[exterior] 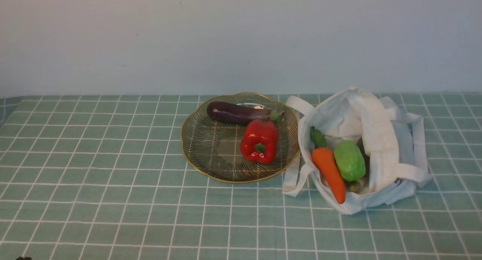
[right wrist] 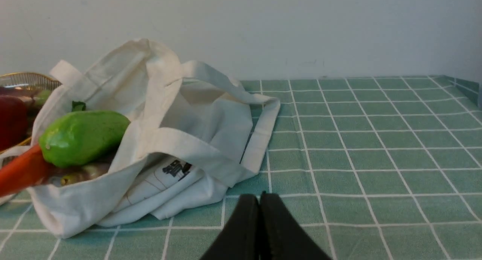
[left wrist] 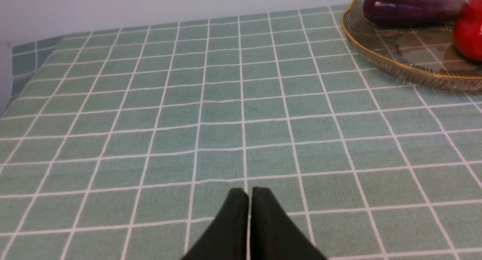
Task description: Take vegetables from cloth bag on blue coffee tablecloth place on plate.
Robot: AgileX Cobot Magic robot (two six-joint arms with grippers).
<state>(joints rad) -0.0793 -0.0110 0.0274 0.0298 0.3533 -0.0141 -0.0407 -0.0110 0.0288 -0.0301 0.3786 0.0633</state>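
The glass plate point(exterior: 203, 147) with a gold rim sits mid-table on the checked tablecloth point(exterior: 113, 184). A purple eggplant point(exterior: 235, 113) and a red bell pepper point(exterior: 260, 141) lie in it. Right of it the white cloth bag point(exterior: 376, 132) lies open, with an orange carrot point(exterior: 329, 173) and a lumpy light green vegetable point(exterior: 350, 160) in its mouth. A brownish item lies under them, mostly hidden. My left gripper point(left wrist: 250, 194) is shut and empty above bare cloth, left of the plate point(left wrist: 376, 54). My right gripper point(right wrist: 259, 199) is shut and empty, near the bag point(right wrist: 196, 139).
A plain pale wall point(exterior: 241, 37) stands behind the table. The cloth's left edge point(left wrist: 22, 60) drops off at the far left. Open cloth lies left of the plate and right of the bag point(right wrist: 376, 139). Neither arm shows in the front view.
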